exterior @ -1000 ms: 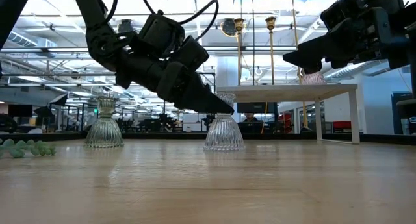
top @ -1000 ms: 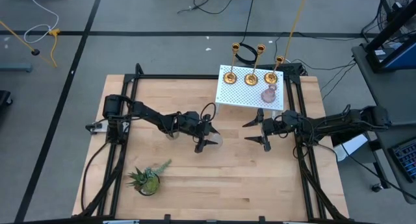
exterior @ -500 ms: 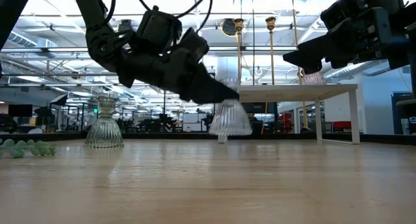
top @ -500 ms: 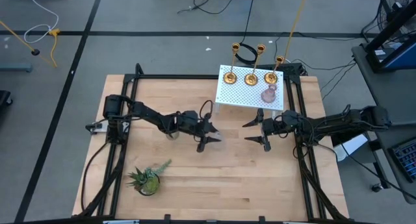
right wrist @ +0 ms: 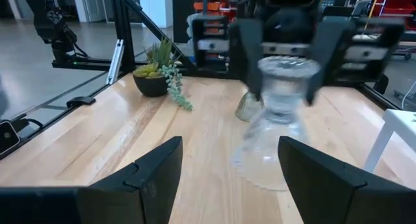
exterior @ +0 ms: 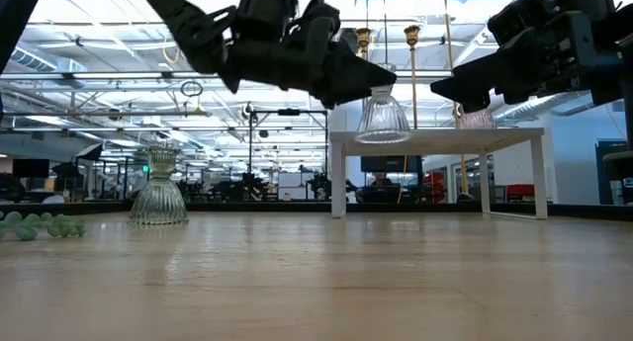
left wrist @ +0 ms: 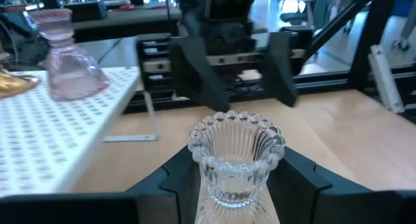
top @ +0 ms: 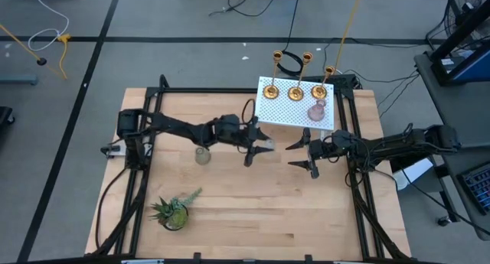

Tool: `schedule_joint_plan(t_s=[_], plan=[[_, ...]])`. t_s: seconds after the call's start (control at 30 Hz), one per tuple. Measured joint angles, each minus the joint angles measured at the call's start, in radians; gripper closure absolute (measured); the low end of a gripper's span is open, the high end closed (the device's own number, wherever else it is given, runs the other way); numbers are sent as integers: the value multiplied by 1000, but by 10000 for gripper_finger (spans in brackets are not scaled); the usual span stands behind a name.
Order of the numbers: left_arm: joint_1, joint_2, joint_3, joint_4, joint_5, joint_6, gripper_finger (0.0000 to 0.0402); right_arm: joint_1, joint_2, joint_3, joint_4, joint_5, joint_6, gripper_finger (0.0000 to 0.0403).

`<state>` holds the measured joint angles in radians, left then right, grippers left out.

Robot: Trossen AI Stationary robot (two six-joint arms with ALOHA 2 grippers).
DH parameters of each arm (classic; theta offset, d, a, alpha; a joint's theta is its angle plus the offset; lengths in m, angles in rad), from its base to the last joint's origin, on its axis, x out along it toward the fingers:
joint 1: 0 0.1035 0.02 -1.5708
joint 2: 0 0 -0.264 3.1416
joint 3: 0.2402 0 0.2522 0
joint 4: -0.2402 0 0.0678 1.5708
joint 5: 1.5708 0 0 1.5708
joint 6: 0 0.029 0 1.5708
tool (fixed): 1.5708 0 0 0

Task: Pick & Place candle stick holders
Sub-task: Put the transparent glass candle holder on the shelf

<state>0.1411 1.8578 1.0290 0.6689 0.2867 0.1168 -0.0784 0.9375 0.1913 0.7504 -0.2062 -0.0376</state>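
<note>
The left gripper (top: 259,146), clamped on the clear glass holder (exterior: 383,117), has raised it off the table (top: 230,210) toward the white stand (top: 287,115); placement follows.

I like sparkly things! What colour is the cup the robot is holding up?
Clear ribbed glass holder, no colour; best in the left wrist view.

1. Small white perforated table (top: 285,113): its near left half is bare; three brass candle holders (top: 295,90) line the far edge, with the pink glass holder (top: 316,110) at the right.
2. Right gripper (top: 303,154), jaws wide, hovers just beside that table's front.
3. Greenish glass holder (top: 202,155) and potted plant (top: 173,211) stand on the wooden tabletop (top: 253,210); the middle lies open.
</note>
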Motion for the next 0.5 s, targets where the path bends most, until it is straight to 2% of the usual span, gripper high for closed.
schedule_joint_plan(t_s=[0.13,0.23,0.37,0.5], plan=[[27,-39,74,-110,0,66,241,0,0,0,-7,0,0,156],[50,-63,134,-165,-15,102,251,0,0,0,-8,0,0,156],[93,-60,211,-212,-44,110,258,0,0,0,-14,0,0,156],[140,-62,253,-220,-53,149,243,0,0,0,-31,0,0,156]])
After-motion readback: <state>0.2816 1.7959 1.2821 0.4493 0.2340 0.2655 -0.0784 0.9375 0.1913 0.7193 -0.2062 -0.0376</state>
